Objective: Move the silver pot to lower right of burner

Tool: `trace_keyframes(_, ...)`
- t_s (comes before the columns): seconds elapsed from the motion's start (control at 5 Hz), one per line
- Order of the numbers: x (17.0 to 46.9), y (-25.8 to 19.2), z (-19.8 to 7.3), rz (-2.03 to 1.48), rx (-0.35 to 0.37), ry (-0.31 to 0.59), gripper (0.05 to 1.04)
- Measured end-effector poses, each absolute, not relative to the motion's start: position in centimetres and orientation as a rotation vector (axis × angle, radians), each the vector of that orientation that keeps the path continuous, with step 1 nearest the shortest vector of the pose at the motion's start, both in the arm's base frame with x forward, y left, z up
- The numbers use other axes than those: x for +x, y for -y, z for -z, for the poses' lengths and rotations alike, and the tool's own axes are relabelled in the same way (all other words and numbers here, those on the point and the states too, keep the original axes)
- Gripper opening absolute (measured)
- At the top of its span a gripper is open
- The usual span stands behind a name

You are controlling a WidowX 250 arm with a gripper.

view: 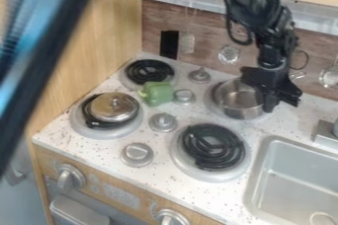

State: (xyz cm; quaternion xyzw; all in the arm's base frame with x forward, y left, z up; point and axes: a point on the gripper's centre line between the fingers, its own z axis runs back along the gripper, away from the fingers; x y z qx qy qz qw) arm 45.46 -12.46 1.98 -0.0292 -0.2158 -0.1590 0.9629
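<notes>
I have the arm coming in from the top edge, with the gripper (280,101) hanging down at the right side of the silver pot (239,101), by its rim. The pot sits upright on the upper right burner (210,101), its open top facing up. From where I watch, the claw's dark parts merge at that side, so I can't tell whether it is apart, together or clamped on the pot. The lower right burner (212,146), with its black coil, is nearer my camera, just beside the sink (256,179). On the lower left burner (88,127) I see a silver lid (115,107) with a small knob on top. The upper left burner (150,71) shows its black coil, and a green toy pepper (157,93) lies between it and the lid. Silver knobs (163,122) stand on the speckled white counter (176,188) among the burners.
</notes>
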Motion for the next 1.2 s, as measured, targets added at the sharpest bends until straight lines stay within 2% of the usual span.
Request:
trace_keyframes(0.6,37.3,9.6,3.5,0.342,-0.027,0.187,0.063)
trace_keyframes(1.0,36.9,9.6,3.6,0.323,-0.048,0.162,0.086)
trace_keyframes(1.2,36.2,9.6,3.6,0.266,-0.059,0.134,0.217)
